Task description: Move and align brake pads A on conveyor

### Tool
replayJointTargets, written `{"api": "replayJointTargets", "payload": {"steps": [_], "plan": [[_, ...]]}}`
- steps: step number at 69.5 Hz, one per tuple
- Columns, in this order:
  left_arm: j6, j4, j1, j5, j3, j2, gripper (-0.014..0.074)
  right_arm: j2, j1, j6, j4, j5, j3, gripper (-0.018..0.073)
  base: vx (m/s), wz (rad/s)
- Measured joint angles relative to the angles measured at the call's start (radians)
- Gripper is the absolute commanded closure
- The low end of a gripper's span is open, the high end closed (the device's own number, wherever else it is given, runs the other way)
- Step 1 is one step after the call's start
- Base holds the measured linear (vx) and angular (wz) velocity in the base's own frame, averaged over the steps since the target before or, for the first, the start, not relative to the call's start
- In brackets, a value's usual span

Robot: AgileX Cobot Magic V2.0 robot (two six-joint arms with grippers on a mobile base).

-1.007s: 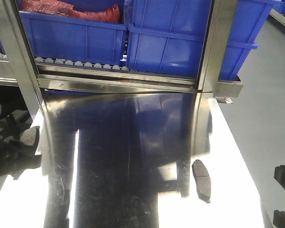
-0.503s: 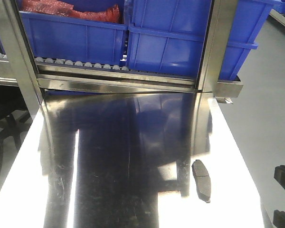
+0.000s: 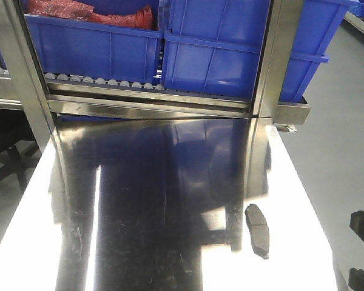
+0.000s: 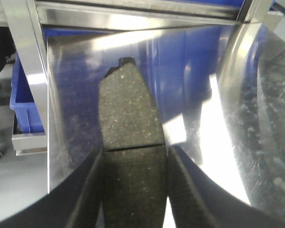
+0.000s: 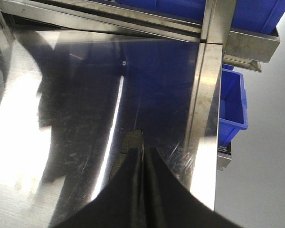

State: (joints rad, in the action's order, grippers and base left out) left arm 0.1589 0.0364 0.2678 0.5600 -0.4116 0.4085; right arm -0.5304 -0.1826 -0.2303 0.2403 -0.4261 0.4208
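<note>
Left gripper (image 4: 134, 153) is clenched on a brake pad (image 4: 127, 114). The two dark fingers (image 4: 88, 190) press its long edges from either side, just at the thin groove across the middle. The front half of the pad sticks out ahead of the fingertips and the rear half sits between the jaws. We see it flat side up, over the steel table (image 3: 139, 242), held well clear of the surface.

Right gripper (image 5: 142, 148) has its jaws squeezed together, with only a thin seam between them and nothing visible in it. A dark tip shows just left of the fingertips. It is likely the loose pad, but most of it is hidden, so we cannot be sure.

The loose brake pad (image 3: 258, 230) lies flat on the table near its right edge, towards the near end. Its long side runs roughly along that edge and nothing touches it.

Behind the table, blue bins (image 3: 97, 48) stand on a steel roller rack (image 3: 103, 80). The left bin holds red material (image 3: 91, 13).
</note>
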Motion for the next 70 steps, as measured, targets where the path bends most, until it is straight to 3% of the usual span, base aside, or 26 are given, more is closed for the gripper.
{"api": "replayJointTargets", "payload": {"steps": [70], "plan": [[0.0, 0.0, 0.0, 0.009, 0.0, 0.0, 0.0387, 0.0, 0.0, 0.0, 0.0, 0.0, 0.0, 0.0566, 0.0, 0.0]]}}
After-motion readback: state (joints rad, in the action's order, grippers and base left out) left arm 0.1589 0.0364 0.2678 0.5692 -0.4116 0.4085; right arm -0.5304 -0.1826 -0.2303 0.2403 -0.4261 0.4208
